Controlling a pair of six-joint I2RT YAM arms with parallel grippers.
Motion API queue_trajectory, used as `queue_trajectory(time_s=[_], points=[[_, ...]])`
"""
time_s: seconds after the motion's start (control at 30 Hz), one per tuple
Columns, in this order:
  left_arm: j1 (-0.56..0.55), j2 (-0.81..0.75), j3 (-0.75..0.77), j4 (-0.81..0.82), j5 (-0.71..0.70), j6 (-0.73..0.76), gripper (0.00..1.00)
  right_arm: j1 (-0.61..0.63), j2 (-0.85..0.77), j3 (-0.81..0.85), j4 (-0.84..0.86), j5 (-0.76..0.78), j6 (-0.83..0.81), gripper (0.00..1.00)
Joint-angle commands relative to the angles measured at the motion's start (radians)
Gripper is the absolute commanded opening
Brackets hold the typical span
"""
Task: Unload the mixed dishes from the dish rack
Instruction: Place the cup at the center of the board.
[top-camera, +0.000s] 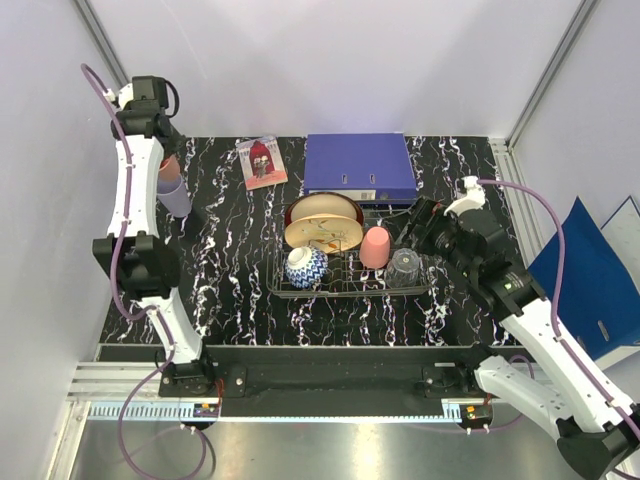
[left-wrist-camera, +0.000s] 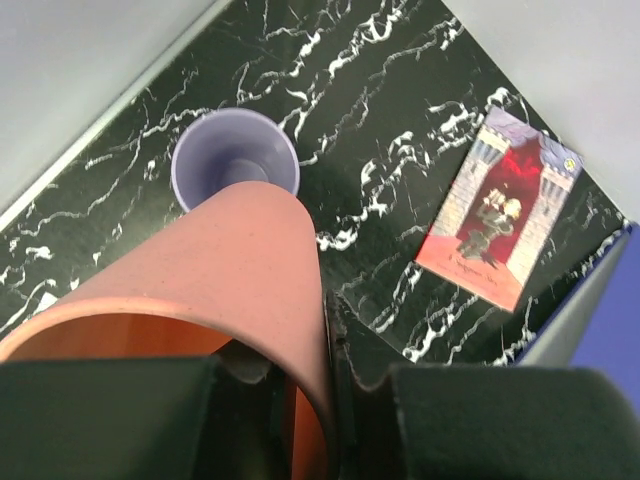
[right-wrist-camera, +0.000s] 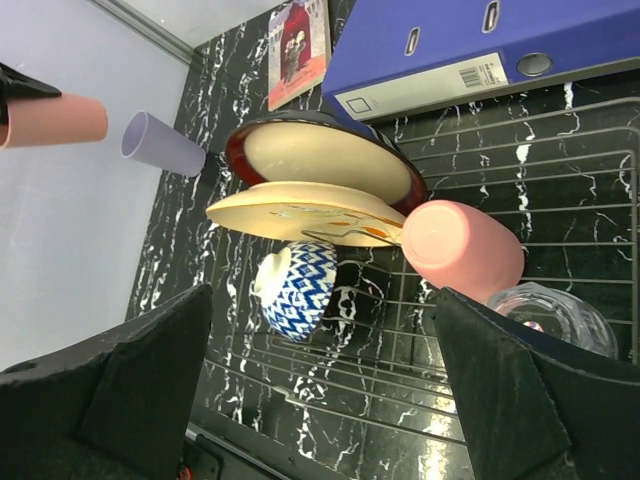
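Left end effector (left-wrist-camera: 310, 400) grips pink cup (left-wrist-camera: 200, 270) above lilac cup (left-wrist-camera: 235, 160).

A lab test booth: plain white panel walls (top-camera: 330, 60) enclose a marble-patterned table (top-camera: 230, 280).

Light: bright, even across your views | shadows: soft, faint | focus: your left fingers (left-wrist-camera: 480, 420) blur close up; picture card (left-wrist-camera: 497, 222) beyond them reads sharp
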Motion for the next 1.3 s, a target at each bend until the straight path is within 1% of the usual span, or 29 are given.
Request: queue_trajectory(time_s=[0.0,0.2,0.3,0.8,0.83,0.9,0.93,1.03,1.07,1.13,1.17,1.2,1.27], points=[[0.047,0.069,0.124,-0.008,0.019,0.035,0.00,-0.001,-0.017,-0.017,-0.010,0.028,-0.055,1.00],[0.067,0.129,0.161,-0.005,0.014,0.038,0.00,0.001,0.006,-0.016,-0.001,0.025,-0.069,1.00],[0.077,0.168,0.169,-0.002,0.045,0.035,0.00,0.001,0.023,-0.019,0.014,0.016,-0.067,1.00],[0.103,0.297,0.195,0.004,0.079,0.026,0.00,0.001,0.079,-0.020,0.039,0.020,-0.077,1.00],[0.104,0.301,0.197,0.004,0.082,0.029,0.02,0.001,0.083,-0.022,0.039,0.022,-0.077,1.00],[0.106,0.301,0.203,0.005,0.091,0.028,0.12,0.001,0.089,-0.019,0.039,0.022,-0.077,1.00],[0.107,0.297,0.206,0.005,0.093,0.031,0.23,0.001,0.094,-0.016,0.040,0.020,-0.077,1.00],[0.112,0.278,0.240,0.005,0.090,0.034,0.37,0.003,0.102,-0.013,0.045,0.019,-0.077,1.00],[0.116,0.271,0.249,0.005,0.088,0.032,0.47,-0.001,0.105,-0.013,0.048,0.016,-0.077,1.00],[0.124,0.237,0.266,0.008,0.097,0.020,0.55,0.001,0.108,-0.013,0.053,0.014,-0.077,1.00],[0.127,0.222,0.273,0.007,0.103,0.014,0.62,0.001,0.106,-0.011,0.053,0.014,-0.078,1.00],[0.127,0.206,0.272,0.005,0.105,0.002,0.66,0.001,0.106,-0.010,0.053,0.016,-0.077,1.00],[0.126,0.154,0.273,0.001,0.134,-0.011,0.72,-0.001,0.108,-0.008,0.054,0.016,-0.080,0.99]])
